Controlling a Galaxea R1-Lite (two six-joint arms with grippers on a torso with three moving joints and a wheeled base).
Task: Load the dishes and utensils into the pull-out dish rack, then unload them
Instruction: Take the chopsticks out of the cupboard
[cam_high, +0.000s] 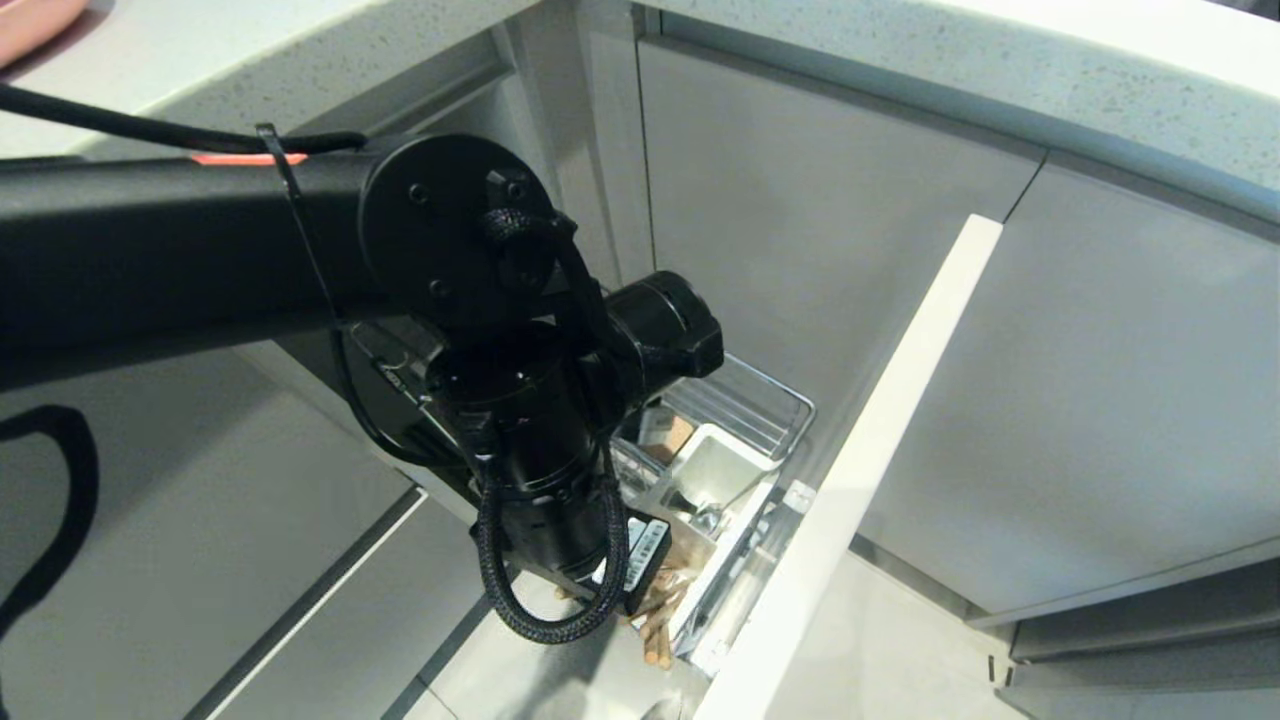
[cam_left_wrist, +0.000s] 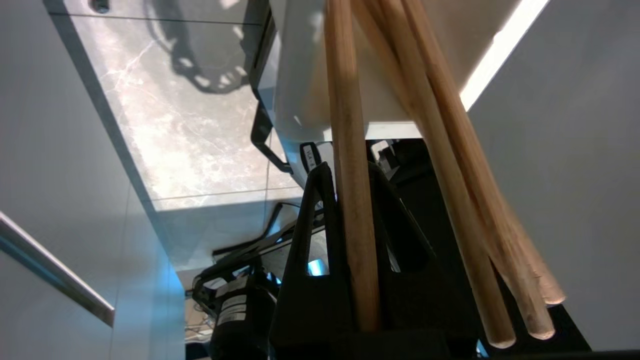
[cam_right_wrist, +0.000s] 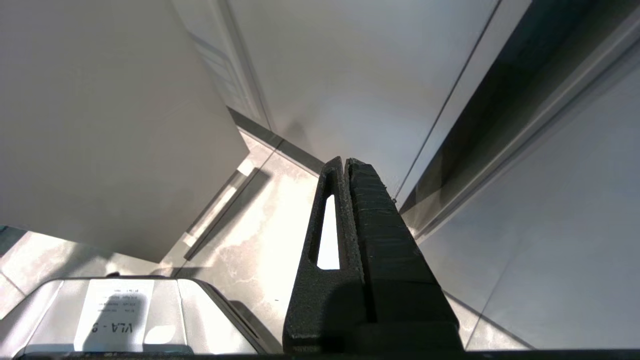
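- The left pincer (cam_left_wrist: 350, 200) is closed on one wooden stick of the chopsticks (cam_left_wrist: 350, 165); the stick runs right between its two black fingers.
- Three more sticks lean just beside that pincer, touching each other. They do not look held.
- The sticks reach up to the white utensil box (cam_left_wrist: 300, 75), so I think they stand in that box at the front end of the pull-out dish rack (cam_high: 770, 400).
- In the head view the rack is pulled out from the cupboard, and its wire basket shows next to the pale front panel (cam_high: 880, 440).
- The left arm (cam_high: 200, 240) comes in from the left side, bends at the wrist and points down over the front of the rack. It hides most of the basket.
- The right pincer (cam_right_wrist: 347, 172) is closed and empty. It is held well above the floor (cam_right_wrist: 250, 235), well apart from the rack.
- A bit of something pink (cam_high: 35, 25) sits on the desk (cam_high: 200, 70) at the far left corner. I cannot tell which dish it is.
- My guess: the chopsticks are being taken out or put in right now. I see no plate, bowl or fork in the rack, but much of it is hidden.
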